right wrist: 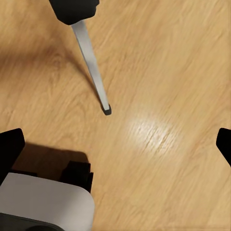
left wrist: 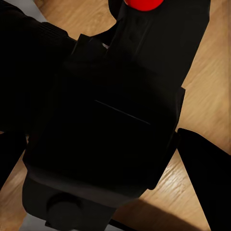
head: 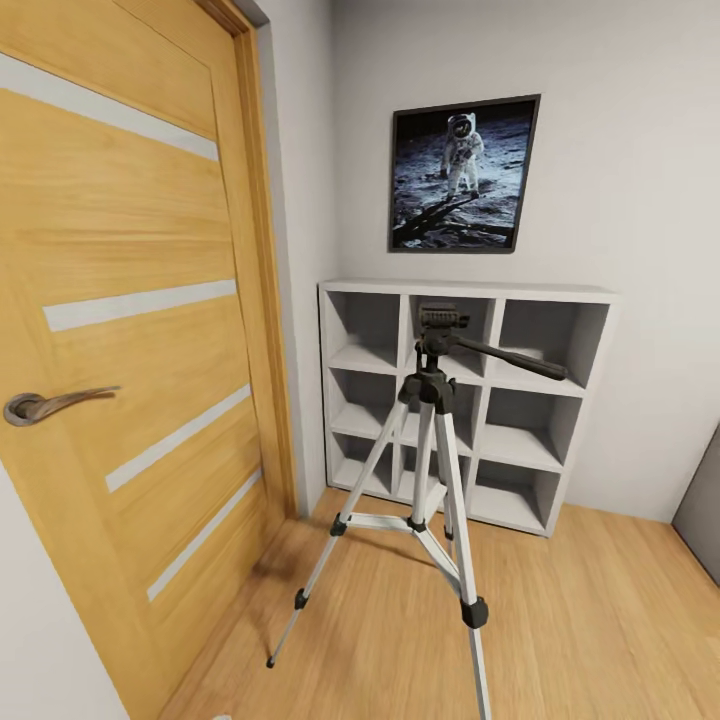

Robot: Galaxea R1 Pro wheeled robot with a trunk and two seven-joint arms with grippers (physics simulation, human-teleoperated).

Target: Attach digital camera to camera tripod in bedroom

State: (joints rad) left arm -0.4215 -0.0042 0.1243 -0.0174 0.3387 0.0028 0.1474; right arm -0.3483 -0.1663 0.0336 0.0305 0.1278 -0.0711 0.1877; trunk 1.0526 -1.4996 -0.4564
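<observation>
While we face the bedroom corner, we list from largest to smallest:
Door: wooden door (head: pixel 120 330) along our left, shut, lever handle (head: pixel 50 404) showing.
Shelving: white cube unit (head: pixel 470 400) against the far wall, under a framed moon picture (head: pixel 462 175).
Camera tripod (head: pixel 432 470): upright on the wood floor (head: pixel 600 620) ahead of us, in front of the shelving; black head plate (head: pixel 441 318) on top, pan handle (head: pixel 510 358) pointing to our right.
Digital camera (left wrist: pixel 110 130): black body with red button (left wrist: pixel 143 4), close before the left wrist lens.
Left gripper (left wrist: pixel 101 144): we judge it closed around the camera, dark fingers at either side.
Right gripper (right wrist: pixel 118 144): fingers wide apart, holding nothing, over the floor by one tripod foot (right wrist: pixel 106 110).
Key relation: the head plate lies ahead of and above the left arm; the camera must come down onto it along the tripod's vertical axis.
</observation>
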